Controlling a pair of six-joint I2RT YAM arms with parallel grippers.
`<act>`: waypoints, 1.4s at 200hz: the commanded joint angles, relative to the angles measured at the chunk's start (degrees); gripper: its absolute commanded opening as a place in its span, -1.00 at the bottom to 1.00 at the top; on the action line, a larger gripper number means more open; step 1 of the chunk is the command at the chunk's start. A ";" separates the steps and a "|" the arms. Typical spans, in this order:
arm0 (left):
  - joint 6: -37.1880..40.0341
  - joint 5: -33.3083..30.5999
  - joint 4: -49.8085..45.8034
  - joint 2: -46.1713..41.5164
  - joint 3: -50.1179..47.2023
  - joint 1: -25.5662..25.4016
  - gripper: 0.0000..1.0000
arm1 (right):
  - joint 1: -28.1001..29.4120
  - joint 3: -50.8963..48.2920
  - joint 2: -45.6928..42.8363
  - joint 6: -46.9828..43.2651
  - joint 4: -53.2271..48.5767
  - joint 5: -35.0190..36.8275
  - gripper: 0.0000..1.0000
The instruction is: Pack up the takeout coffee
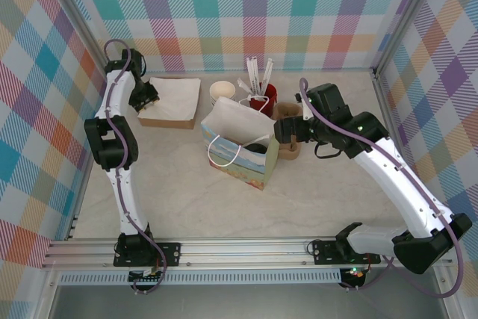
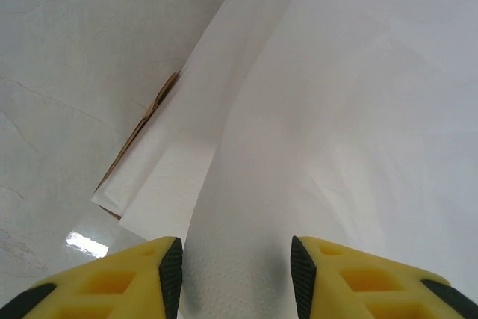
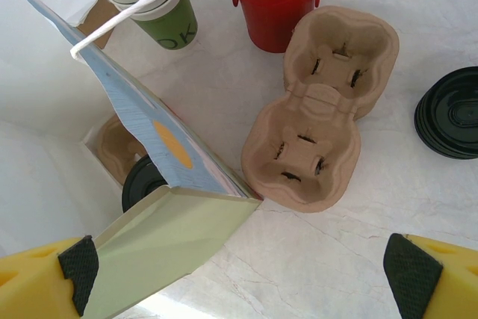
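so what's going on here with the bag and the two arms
The takeout coffee, black lid up, sits in a pulp tray inside the paper bag. The right tool hangs wide open at the bag's rim, next to a spare cup carrier. The left tool is over the white napkins in their box, fingers apart either side of the top sheet.

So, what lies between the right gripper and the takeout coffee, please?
The paper bag's side wall, in the right wrist view; the takeout coffee sits inside.
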 commanded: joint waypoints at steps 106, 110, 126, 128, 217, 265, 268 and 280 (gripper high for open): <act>2.52 -2.69 -2.70 -3.21 2.97 -1.43 -0.16 | -0.38 -0.78 -1.55 0.91 1.37 -0.55 0.99; 2.64 -2.76 -2.77 -3.17 3.04 -1.43 -0.16 | -0.32 -0.74 -1.51 0.94 1.36 -0.60 0.99; 2.86 -3.07 -2.88 -3.17 3.43 -1.52 -0.17 | -0.38 -0.74 -1.53 0.95 1.37 -0.60 0.99; 2.90 -3.04 -2.87 -3.17 3.44 -1.52 -0.18 | -0.34 -0.77 -1.55 0.93 1.37 -0.67 0.99; 3.30 -2.17 -2.78 -2.55 4.23 -1.87 -0.71 | -0.37 -0.43 -1.63 0.76 1.30 -0.42 0.99; 4.19 -3.03 -2.98 -4.24 4.32 -2.00 -0.86 | -0.39 0.31 -1.64 0.55 0.85 -0.34 0.99; 4.30 -3.10 -2.97 -4.41 4.32 -1.96 -0.87 | -0.42 0.35 -1.64 0.55 0.92 -0.34 0.99; 4.51 -3.16 -2.92 -5.40 4.32 -2.02 -0.90 | -0.38 0.77 -1.64 0.43 0.64 -0.22 0.99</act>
